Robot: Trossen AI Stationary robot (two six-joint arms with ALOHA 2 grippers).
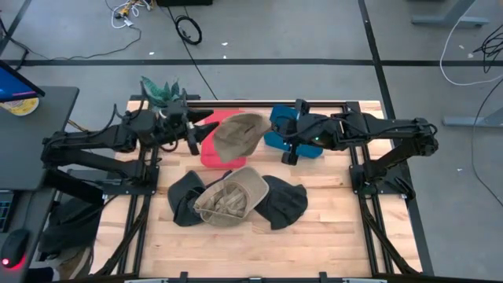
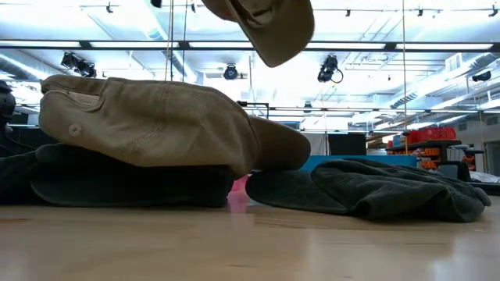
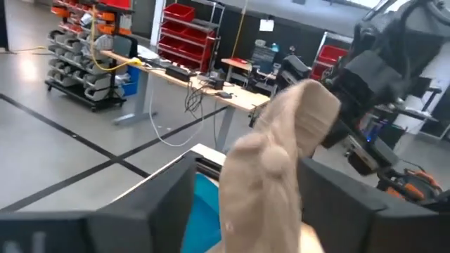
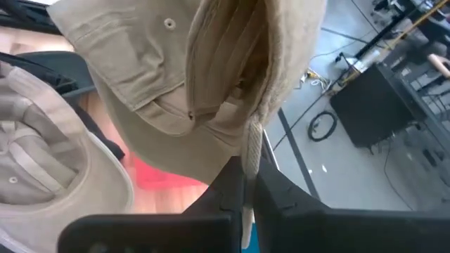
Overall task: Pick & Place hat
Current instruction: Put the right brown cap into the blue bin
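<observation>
A tan hat (image 1: 240, 134) hangs in the air between my two grippers, above a red item (image 1: 208, 155) and a blue item (image 1: 277, 126). The low view shows it lifted at the picture's top (image 2: 269, 23). My left gripper (image 1: 203, 130) is at its left side and my right gripper (image 1: 277, 146) at its right side, only the right one shut on it. Nearer on the table lies a pile: a second tan hat (image 1: 232, 196), upside down, resting on a dark hat (image 1: 185, 196), with another dark hat (image 1: 284, 203) beside it. My left gripper (image 3: 246, 190) is open by the tan hat (image 3: 281, 161), coming level from the table's left. The hat is lifted clear. My right gripper (image 4: 249, 186) pinches the hat's thin edge (image 4: 252, 144) between its two fingers (image 4: 281, 190), coming from the table's right. The crown's inside (image 4: 225, 63) faces its camera.
A green item (image 1: 161, 90) sits at the table's far left corner. Dark frame rails (image 1: 141, 196) run along both sides of the wooden table (image 1: 236, 251). A laptop and desk (image 1: 23, 102) stand left of the table. Bare wood lies along the near edge.
</observation>
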